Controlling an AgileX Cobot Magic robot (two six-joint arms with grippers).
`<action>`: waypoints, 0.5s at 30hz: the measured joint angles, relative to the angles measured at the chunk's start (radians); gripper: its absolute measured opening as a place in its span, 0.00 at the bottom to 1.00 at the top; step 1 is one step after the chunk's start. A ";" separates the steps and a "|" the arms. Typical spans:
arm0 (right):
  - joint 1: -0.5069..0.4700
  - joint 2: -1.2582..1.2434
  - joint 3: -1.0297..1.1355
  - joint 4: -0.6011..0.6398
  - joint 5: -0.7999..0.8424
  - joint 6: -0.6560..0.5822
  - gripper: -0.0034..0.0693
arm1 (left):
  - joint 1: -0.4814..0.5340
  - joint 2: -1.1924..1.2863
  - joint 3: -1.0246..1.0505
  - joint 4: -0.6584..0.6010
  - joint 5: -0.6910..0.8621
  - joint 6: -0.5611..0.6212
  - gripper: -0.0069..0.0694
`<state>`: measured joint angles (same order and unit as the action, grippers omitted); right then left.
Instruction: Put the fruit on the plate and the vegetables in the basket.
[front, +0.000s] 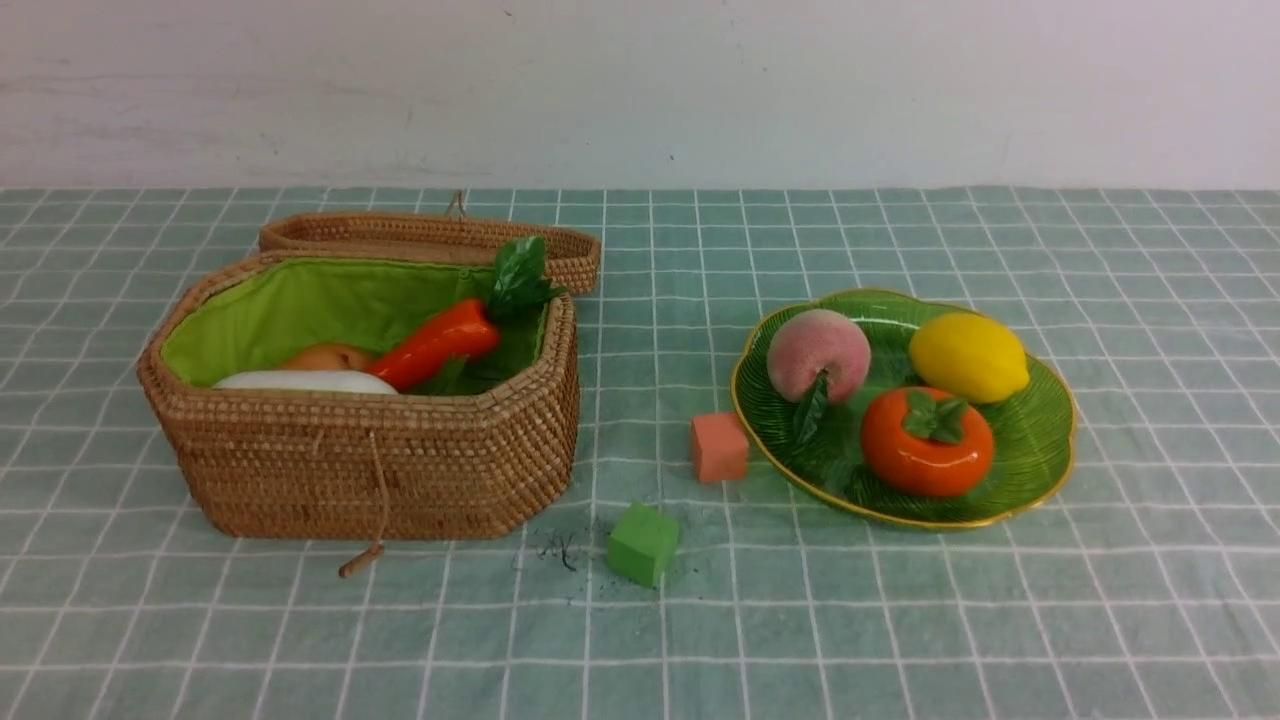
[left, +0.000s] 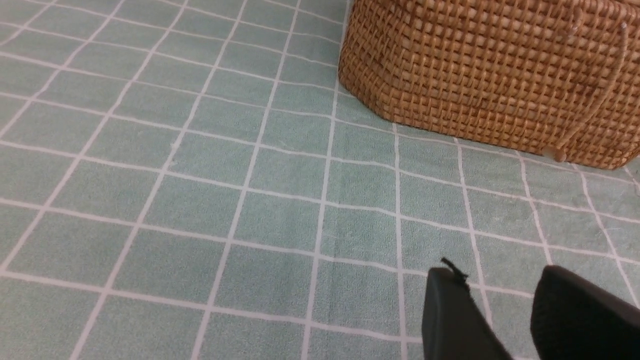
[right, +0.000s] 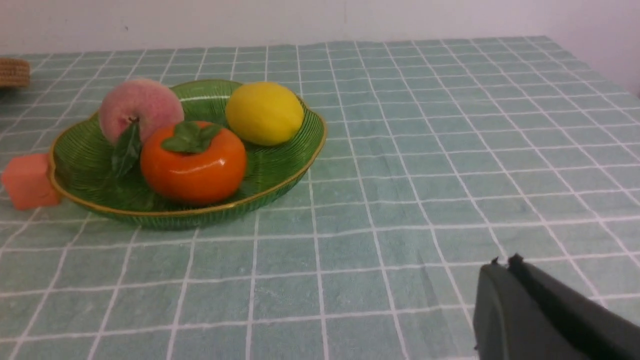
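While your left gripper (left: 500, 300) hovers parted and empty beside the tan woven wicker basket (left: 490, 75), your right gripper (right: 505, 270) sits closed near the green ribbed glass plate (right: 280, 175) of fruit (right: 192, 162).

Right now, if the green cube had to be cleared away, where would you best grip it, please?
Probably from straight above, jaws across two opposite flat side faces of the green cube; it sits alone on the tablecloth, with open space on every side.
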<state>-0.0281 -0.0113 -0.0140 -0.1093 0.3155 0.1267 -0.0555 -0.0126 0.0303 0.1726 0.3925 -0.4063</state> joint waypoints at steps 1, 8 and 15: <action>0.000 0.000 0.020 0.005 0.003 0.000 0.04 | 0.000 0.000 0.000 0.000 0.000 0.000 0.40; 0.002 0.000 0.035 0.019 0.052 0.000 0.05 | 0.000 0.000 0.000 0.000 -0.001 0.000 0.40; 0.045 0.000 0.035 0.019 0.052 0.003 0.05 | 0.000 0.000 0.000 0.000 -0.001 0.000 0.40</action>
<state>0.0173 -0.0113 0.0213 -0.0905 0.3677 0.1299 -0.0555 -0.0126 0.0303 0.1726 0.3915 -0.4063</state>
